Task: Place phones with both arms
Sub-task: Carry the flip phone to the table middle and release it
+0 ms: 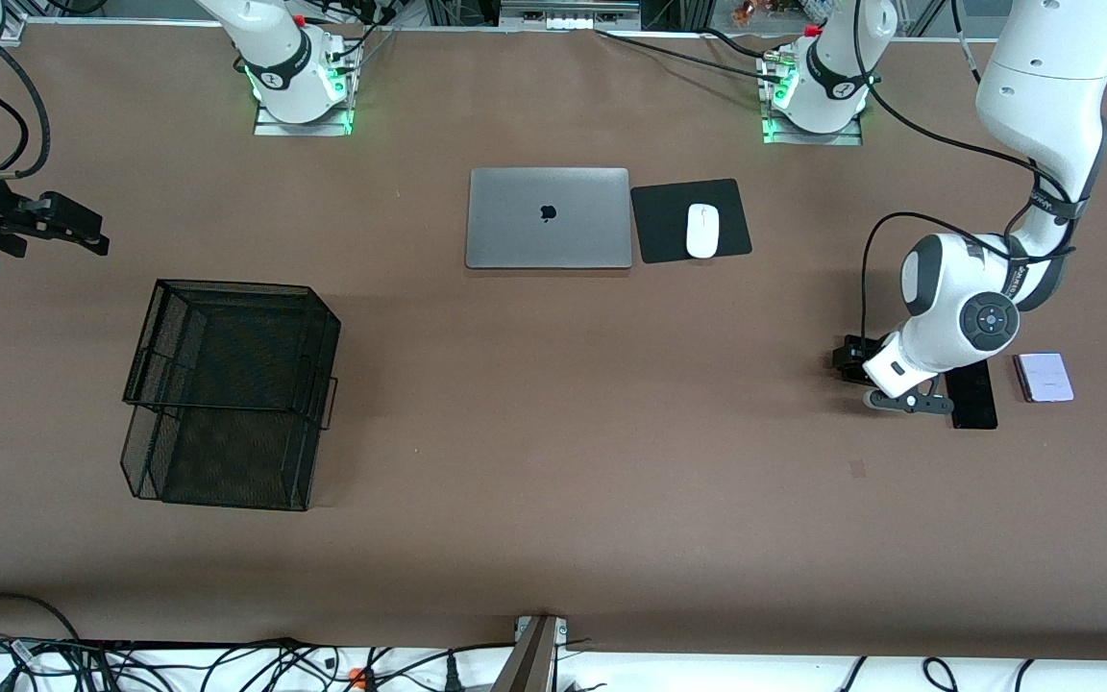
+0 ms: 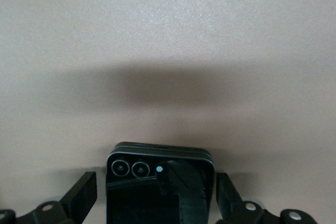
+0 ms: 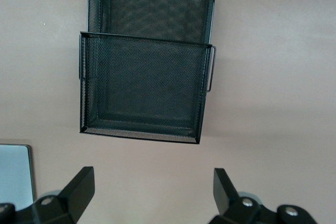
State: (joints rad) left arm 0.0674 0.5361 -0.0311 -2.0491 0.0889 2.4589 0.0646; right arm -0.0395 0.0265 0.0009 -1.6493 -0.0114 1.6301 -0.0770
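My left gripper [image 1: 849, 359] is down low at the left arm's end of the table. In the left wrist view it [image 2: 156, 183] is open, and the small squarish black phone [image 2: 134, 200] lies between its fingers [image 2: 84, 190] with a gap on each side. In the front view that phone is hidden under the hand. The long black slab phone [image 1: 972, 396] lies beside the left wrist, and the pale lavender-white phone [image 1: 1044, 377] lies beside the slab. My right gripper [image 1: 68, 227] is open and empty [image 3: 152, 181], held high at the right arm's end.
A black mesh basket [image 1: 227, 389] stands near the right arm's end; it also shows in the right wrist view [image 3: 144, 77]. A shut silver laptop [image 1: 549, 218] and a white mouse [image 1: 701, 231] on a black pad [image 1: 657, 226] lie mid-table, nearer the arm bases.
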